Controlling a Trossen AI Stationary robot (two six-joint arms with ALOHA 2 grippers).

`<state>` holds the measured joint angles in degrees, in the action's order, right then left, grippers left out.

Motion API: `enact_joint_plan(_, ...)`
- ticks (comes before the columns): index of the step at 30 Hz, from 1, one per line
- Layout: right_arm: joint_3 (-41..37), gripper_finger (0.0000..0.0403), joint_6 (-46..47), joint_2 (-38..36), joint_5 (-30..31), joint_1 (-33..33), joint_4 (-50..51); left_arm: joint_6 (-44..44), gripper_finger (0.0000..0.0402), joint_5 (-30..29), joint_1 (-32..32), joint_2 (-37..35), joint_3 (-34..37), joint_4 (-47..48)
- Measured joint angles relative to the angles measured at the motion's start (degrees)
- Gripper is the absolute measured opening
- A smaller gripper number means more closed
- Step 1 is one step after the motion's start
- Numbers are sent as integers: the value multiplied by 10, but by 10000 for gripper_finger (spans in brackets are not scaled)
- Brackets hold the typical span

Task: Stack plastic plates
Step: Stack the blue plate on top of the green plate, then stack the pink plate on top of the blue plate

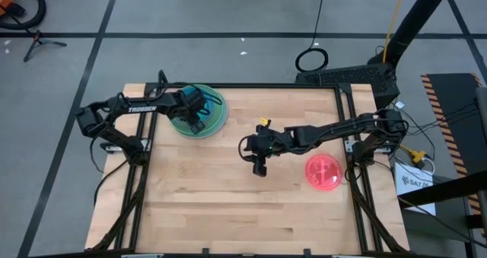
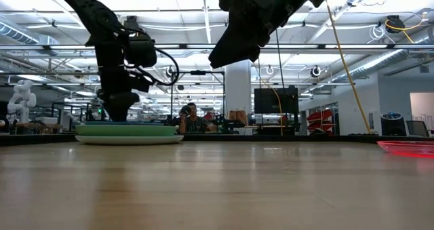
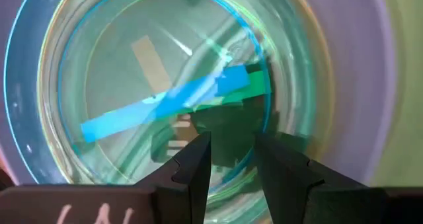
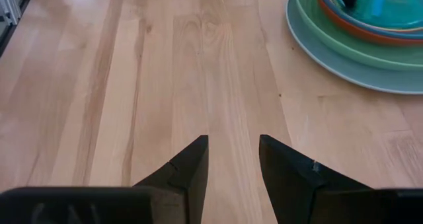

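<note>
A stack of plates sits near the table's far-left corner: a light blue plate at the bottom, then green and red-orange, with a translucent cyan plate on top; the right wrist view shows the layers. My left gripper is open, pointing down over the stack's top plate. A translucent pink plate lies flat near the table's right edge. My right gripper is open, raised above the table's middle, between the stack and the pink plate, and holds nothing. My left gripper stands with open fingers from above, just over the inside of the cyan plate near its rim. I cannot tell whether the fingertips touch it. The plate lies flat on the stack.
Bare wooden tabletop stretches from the stack to the near edge. Black frame rails run along the left and right sides. Beyond the far edge a person sits in the room.
</note>
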<state>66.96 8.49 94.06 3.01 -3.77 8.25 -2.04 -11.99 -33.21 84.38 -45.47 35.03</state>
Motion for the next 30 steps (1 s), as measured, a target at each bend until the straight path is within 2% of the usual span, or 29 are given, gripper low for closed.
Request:
enact_joint_plan(11,0,130,2,0,19,0,-3,6,124,0,16,-7,0,1)
enact_joint_plan(14,0,130,36,0,18,0,-1,17,124,2,31,-25,0,-2)
enact_joint_plan(17,0,130,98,0,14,0,32,43,124,21,56,-54,0,-31)
enact_joint_plan(21,0,130,227,0,11,0,122,95,124,59,88,-99,0,-110)
enact_joint_plan(25,0,130,351,0,-52,-10,203,122,124,98,117,-147,0,-180)
enact_joint_plan(30,0,130,475,0,-131,-41,246,111,124,105,143,-204,0,-187)
